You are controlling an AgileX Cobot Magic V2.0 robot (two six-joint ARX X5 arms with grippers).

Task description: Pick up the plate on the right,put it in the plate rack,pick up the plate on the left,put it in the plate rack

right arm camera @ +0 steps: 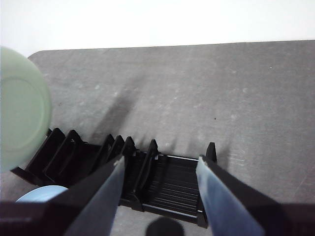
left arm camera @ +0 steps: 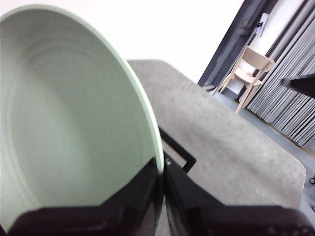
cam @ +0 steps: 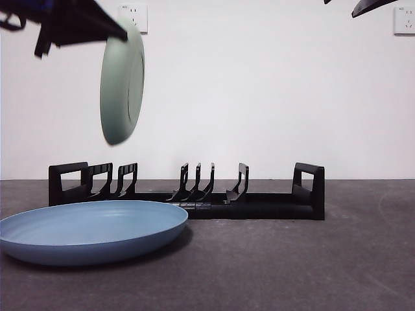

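L gripper (left arm camera: 161,184) has its jaws pinching the rim of the pale green plate (cam: 122,87), which hangs on edge in the air, nearly upright, high above the plate rack's (cam: 188,193) end w/ the close-set prongs. In front view that arm comes in dark from the top corner, and the green plate's lower edge is well clear of the rack. L wrist view shows the plate's concave face filling most of the frame, rim caught between the two black jaws, grey table (left arm camera: 221,142) past it, and a beige chair (left arm camera: 248,73) plus grey curtains (left arm camera: 290,103) further back.

Blue plate (cam: 91,230) lies flat on the table in front of the rack, near the same end, apart from it as far as front view tells.

Rack is long, low, black, loop handle at each end, curved divider prongs upright; no plate in any slot.

R gripper (right arm camera: 160,169) hovers over the rack's other half, jaws spread, holding nothing. Its wrist view looks down on the prongs, w/ the green plate at one edge and a sliver of the blue plate beside it. Two white wall sockets (cam: 133,17) on the back wall.
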